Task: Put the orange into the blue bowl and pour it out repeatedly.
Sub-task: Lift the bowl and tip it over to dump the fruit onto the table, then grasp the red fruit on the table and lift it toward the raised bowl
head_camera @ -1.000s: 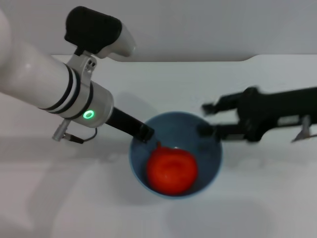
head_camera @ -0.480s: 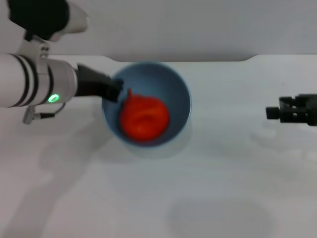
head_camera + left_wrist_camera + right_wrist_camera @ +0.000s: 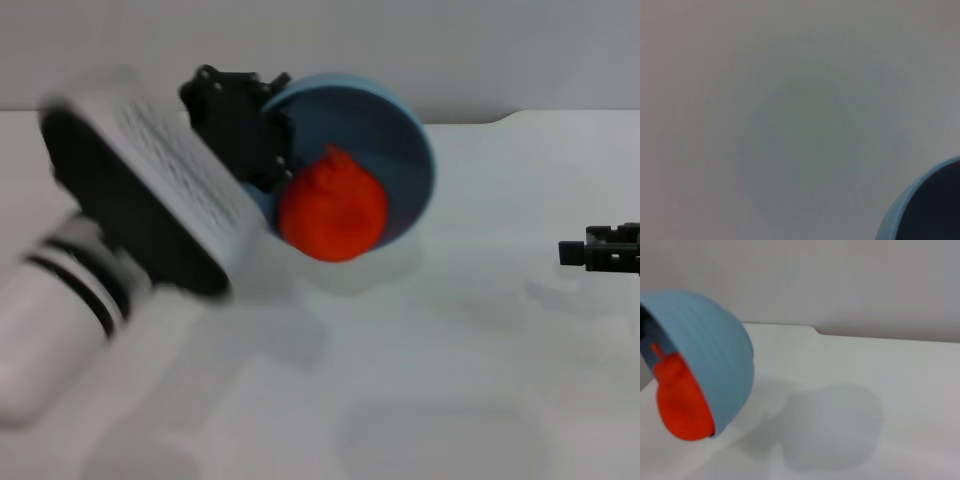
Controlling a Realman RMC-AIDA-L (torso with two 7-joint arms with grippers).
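My left gripper (image 3: 258,135) is shut on the rim of the blue bowl (image 3: 390,140) and holds it raised above the table, tipped steeply on its side with the opening toward me. The orange (image 3: 333,212) sits at the bowl's lower lip, half out of it, stem nub up. In the right wrist view the bowl (image 3: 710,355) shows from outside with the orange (image 3: 682,400) bulging past its rim. A slice of the bowl's rim (image 3: 912,207) shows in the left wrist view. My right gripper (image 3: 575,252) is at the right edge, away from the bowl.
The white table (image 3: 450,380) spreads below and to the right of the bowl. Its far edge (image 3: 500,120) meets a grey wall. My left arm's wrist housing (image 3: 150,200) fills the left of the head view.
The left arm has lifted the bowl up and back and tipped it from upright onto its side. The orange has rolled to the lower lip. The right gripper has drawn back from the bowl.
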